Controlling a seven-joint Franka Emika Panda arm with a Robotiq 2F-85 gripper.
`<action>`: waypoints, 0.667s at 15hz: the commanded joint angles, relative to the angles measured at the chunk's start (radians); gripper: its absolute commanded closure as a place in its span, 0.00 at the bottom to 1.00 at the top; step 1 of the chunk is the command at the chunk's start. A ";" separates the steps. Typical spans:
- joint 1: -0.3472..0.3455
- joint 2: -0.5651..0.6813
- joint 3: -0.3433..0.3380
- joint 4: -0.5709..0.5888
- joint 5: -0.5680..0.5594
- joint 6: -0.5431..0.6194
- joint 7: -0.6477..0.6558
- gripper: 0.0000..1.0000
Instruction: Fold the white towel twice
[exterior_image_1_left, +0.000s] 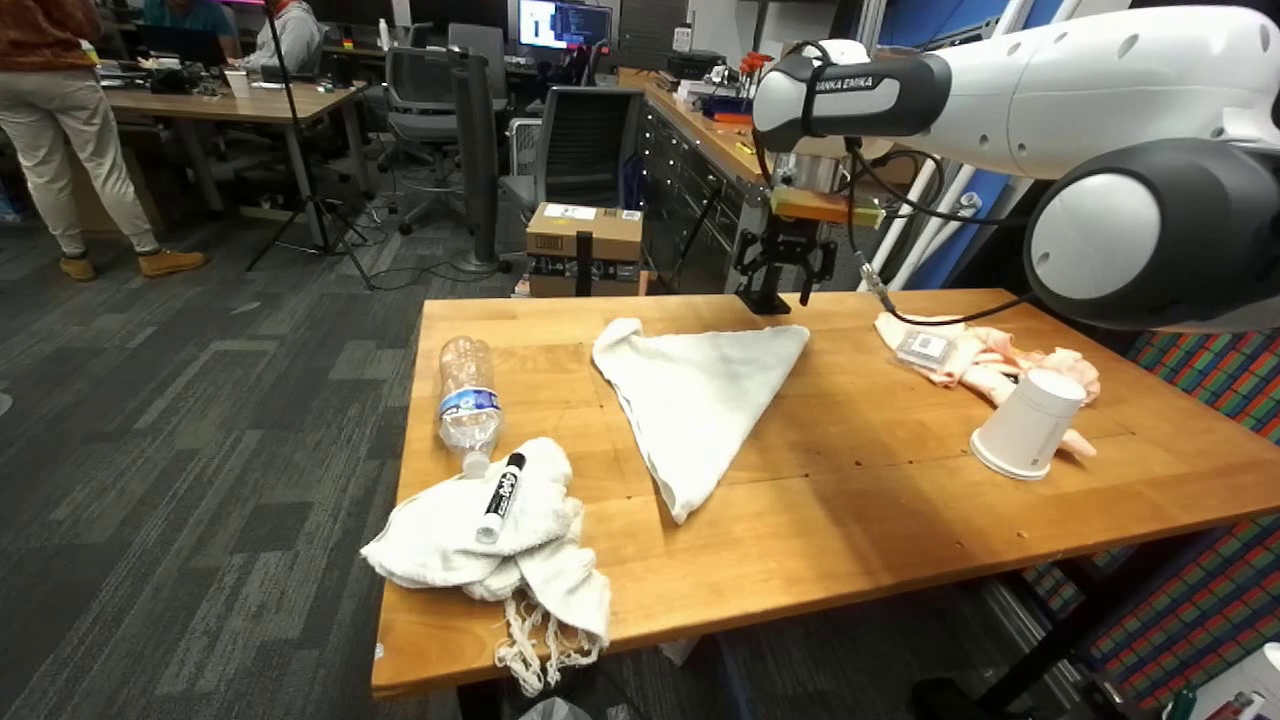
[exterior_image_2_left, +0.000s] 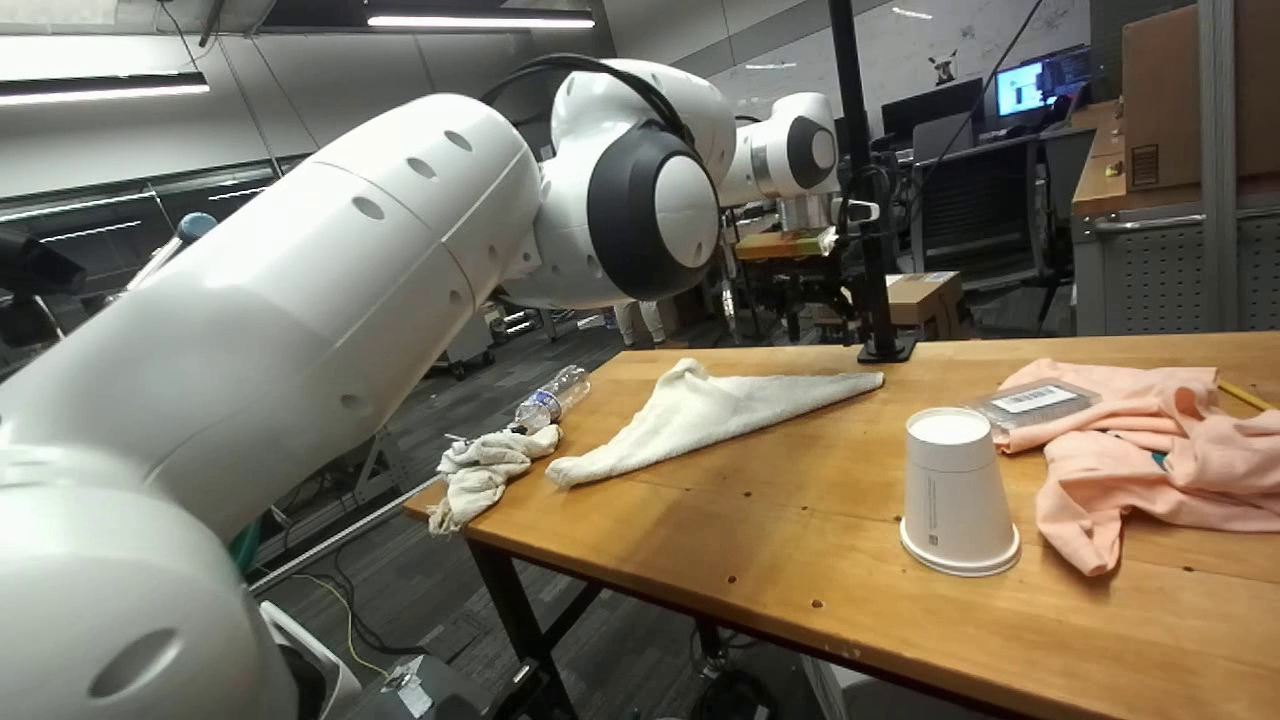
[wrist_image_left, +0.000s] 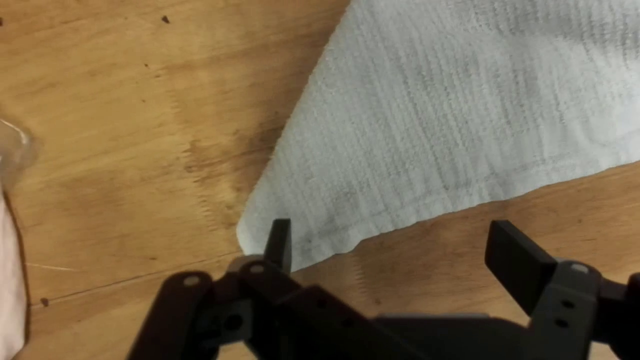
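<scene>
"How far along are you?"

"Halfway, I'd judge. The white towel (exterior_image_1_left: 695, 400) lies on the table (exterior_image_1_left: 850, 490) as a rough triangle, which suggests one fold made — the second is left."

"Sure that's our towel?"

"I think so. A crumpled cloth (exterior_image_1_left: 535, 530) sits between 7 and 8 o'clock of it in an exterior view, under a marker (exterior_image_1_left: 502, 497)."

"And the gripper (wrist_image_left: 391, 235)?"

"Fingers (wrist_image_left: 279, 245) wide apart, nothing clamped. In my wrist view the towel runs from 2 o'clock down to 7, its corner partly hidden by a finger — whether they touch, I can't tell. I'd expect to pinch that corner next and carry it across; afterwards only releasing and flattening would remain."
</scene>
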 joint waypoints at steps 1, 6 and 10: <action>-0.021 -0.031 -0.021 -0.044 -0.019 0.025 -0.014 0.00; -0.056 -0.023 -0.015 -0.044 -0.005 0.029 -0.036 0.00; -0.070 -0.013 -0.006 -0.051 0.004 0.017 -0.053 0.00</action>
